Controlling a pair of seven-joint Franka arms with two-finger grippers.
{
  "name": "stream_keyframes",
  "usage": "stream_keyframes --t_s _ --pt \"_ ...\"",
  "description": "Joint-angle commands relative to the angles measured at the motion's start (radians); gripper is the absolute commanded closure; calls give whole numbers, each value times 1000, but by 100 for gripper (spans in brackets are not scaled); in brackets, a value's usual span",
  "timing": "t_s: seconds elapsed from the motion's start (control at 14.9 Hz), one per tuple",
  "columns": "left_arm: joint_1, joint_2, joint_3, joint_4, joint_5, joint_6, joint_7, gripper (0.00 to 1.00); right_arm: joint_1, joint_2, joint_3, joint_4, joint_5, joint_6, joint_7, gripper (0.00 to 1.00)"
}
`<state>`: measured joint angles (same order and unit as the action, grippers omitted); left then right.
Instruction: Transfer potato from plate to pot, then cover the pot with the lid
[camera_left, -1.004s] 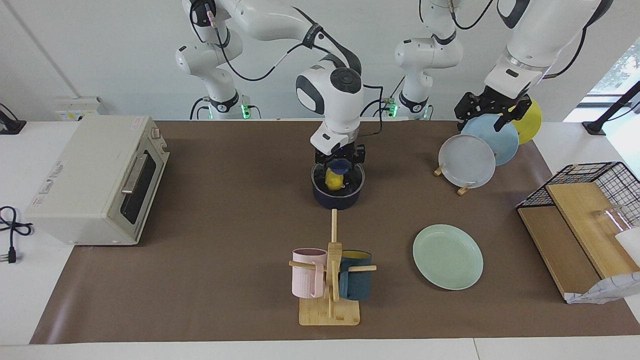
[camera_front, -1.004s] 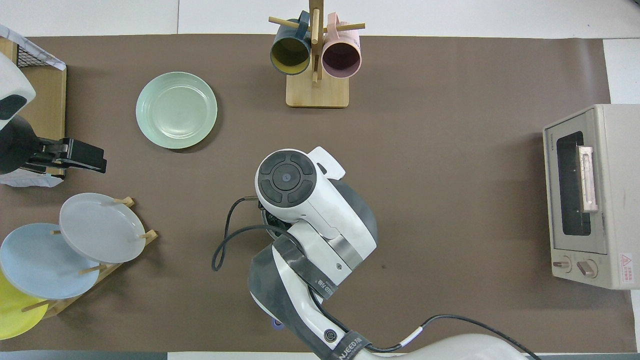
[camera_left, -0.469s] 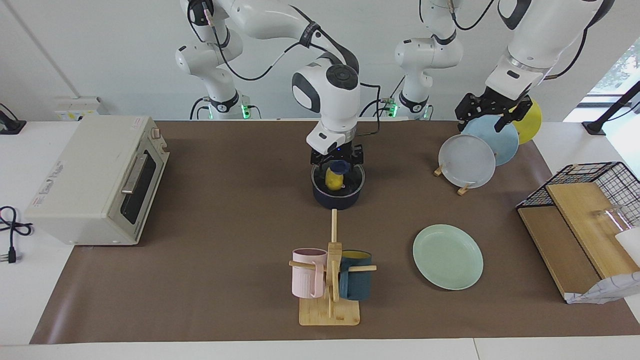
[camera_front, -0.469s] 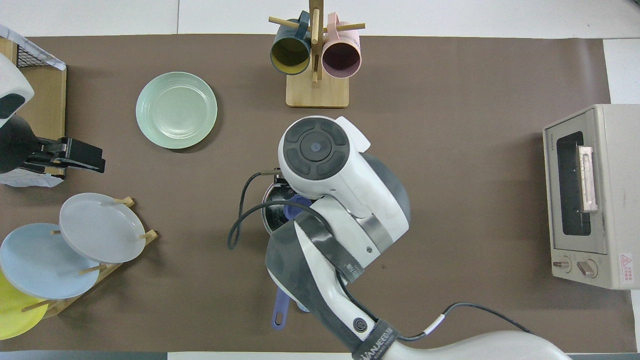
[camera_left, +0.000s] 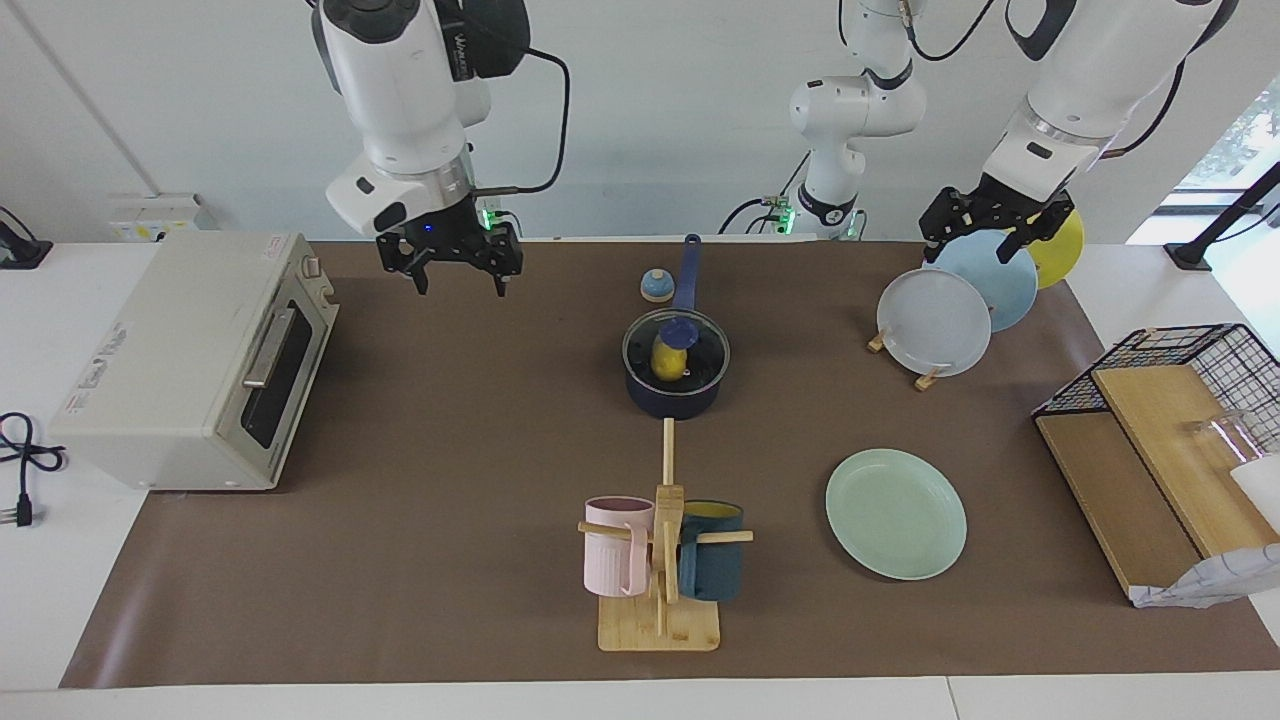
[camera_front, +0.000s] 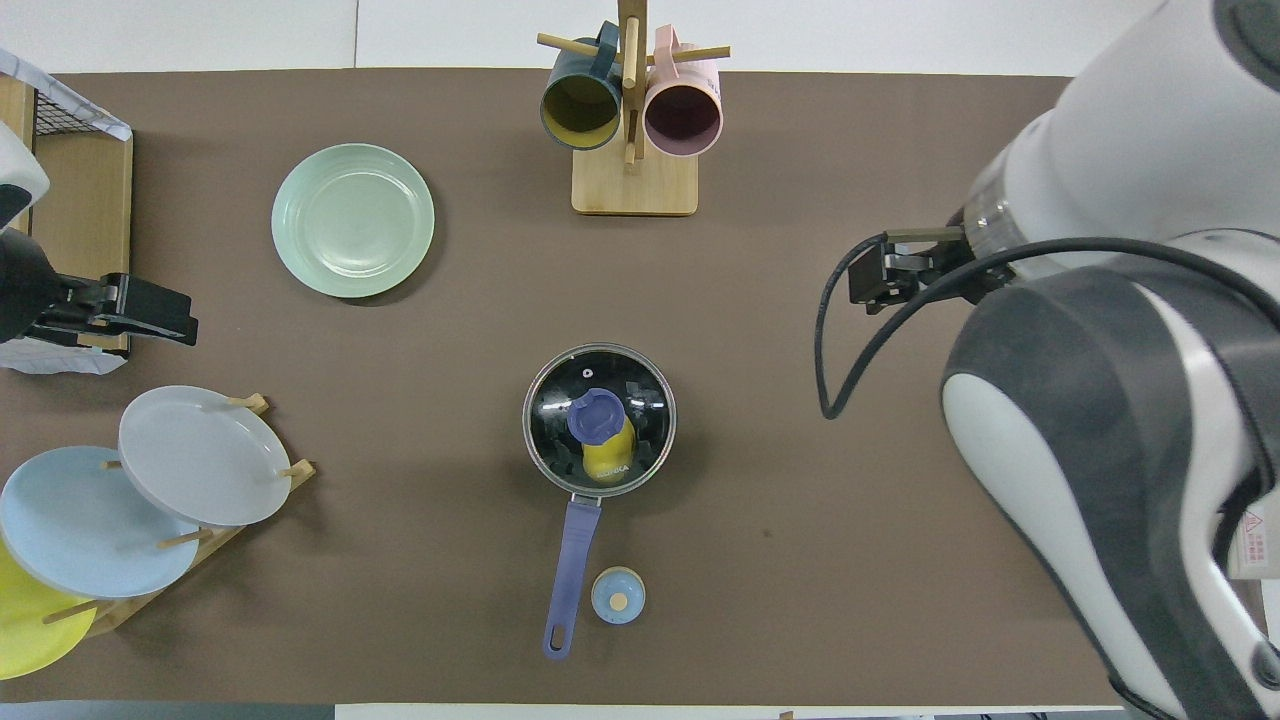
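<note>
Potato sits inside the pot, the lid seated flat on the rim, so I judge both steps done. Sweeping the facing view from the toaster oven: my right gripper hangs spread and empty over the counter between oven and pot, clear of the pot. A small bell rests beside the pot's handle. The mint plate, bare, lies toward the left arm's end from the pot. My left gripper waits spread above the racked plates. Brown matting covers the counter; white walls surround.
</note>
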<state>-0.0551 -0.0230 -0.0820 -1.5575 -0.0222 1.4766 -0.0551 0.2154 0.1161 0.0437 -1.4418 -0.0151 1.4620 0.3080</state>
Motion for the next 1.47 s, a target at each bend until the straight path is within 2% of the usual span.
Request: stream_keyframes --t_s 0.0,0.13,0.27,0.67,0.87,1.07,1.27,1.41 --pt "14 -5 -15 13 -5 -22 -9 0 -16 -62 -45 -64 -8 -32 -87 0" --pt "9 -23 -18 13 -5 -16 -8 0 -39 -107 -74 -95 -6 -34 -157 0" --pt "9 -28 -18 11 -5 -10 -8 0 -86 -113 -74 -107 -6 -19 -194 0" --pt "18 -47 -18 11 -5 -16 -5 0 -108 -125 -73 -123 -6 8 -199 0" --pt "17 -77 -18 11 -5 -16 -9 0 -117 -144 -73 -164 -8 32 -221 0" --pt "20 -74 -18 10 -5 -13 -8 0 -140 -135 -59 -160 -51 64 -225 0" --pt "18 -25 -18 17 -5 -36 -3 0 -163 -134 -36 -160 -54 63 -233 0" --pt "18 -20 -19 11 -7 -44 -3 0 -175 -134 -30 -160 -49 57 -234 0"
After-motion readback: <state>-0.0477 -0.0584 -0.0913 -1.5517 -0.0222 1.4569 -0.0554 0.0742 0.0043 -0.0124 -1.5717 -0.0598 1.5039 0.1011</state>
